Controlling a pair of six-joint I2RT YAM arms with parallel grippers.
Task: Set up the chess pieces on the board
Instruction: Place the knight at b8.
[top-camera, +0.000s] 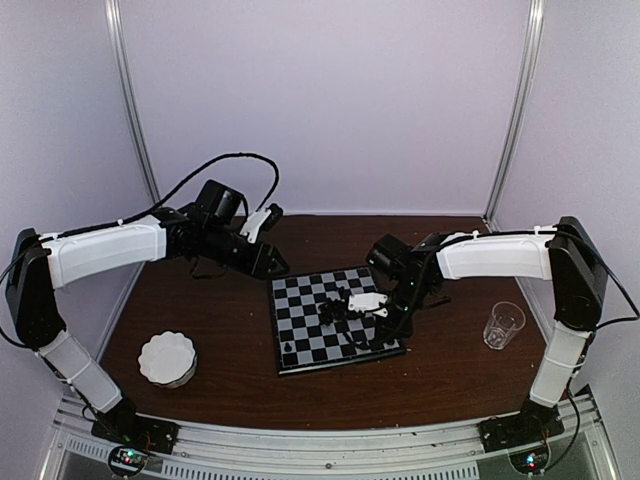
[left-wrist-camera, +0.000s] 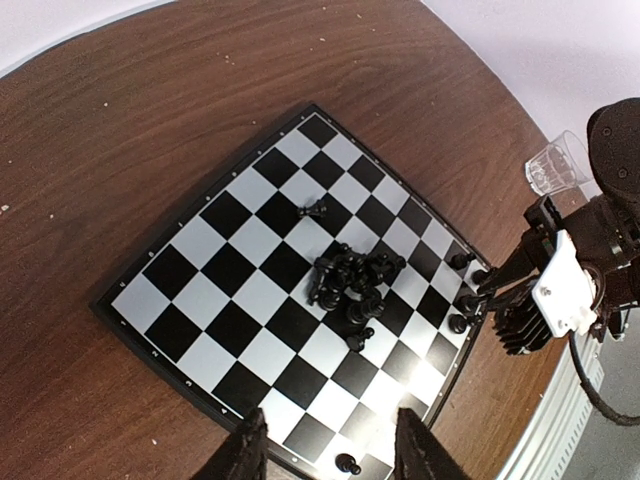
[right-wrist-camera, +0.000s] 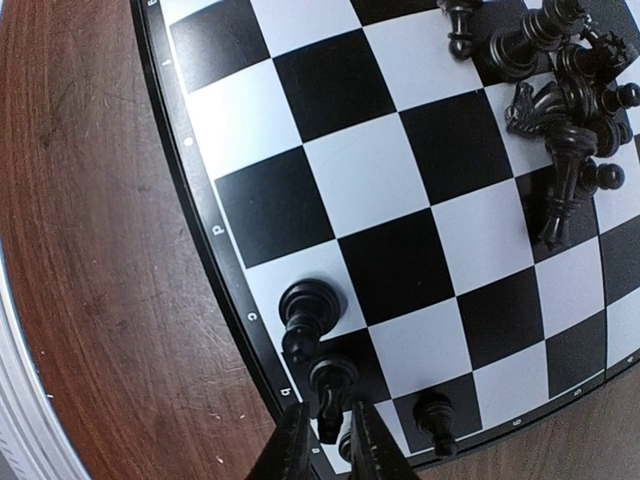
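Observation:
The board (top-camera: 300, 300) lies mid-table, and the chess pieces are mostly heaped on their sides near its middle (top-camera: 335, 312) (left-wrist-camera: 350, 280) (right-wrist-camera: 565, 90). Three pieces stand along the board edge under my right gripper (right-wrist-camera: 332, 450): one on the c square (right-wrist-camera: 310, 305), one on the b square (right-wrist-camera: 335, 385), one further along (right-wrist-camera: 435, 415). The right fingers are slightly parted either side of the b-square piece's head. My left gripper (left-wrist-camera: 330, 450) hangs open and empty above the board's opposite edge (left-wrist-camera: 240, 250), near a lone standing piece (left-wrist-camera: 347, 464).
A white scalloped dish (top-camera: 167, 358) sits at the front left of the table. A clear glass (top-camera: 503, 323) stands right of the board. One piece (left-wrist-camera: 315, 209) lies alone on its side on the board.

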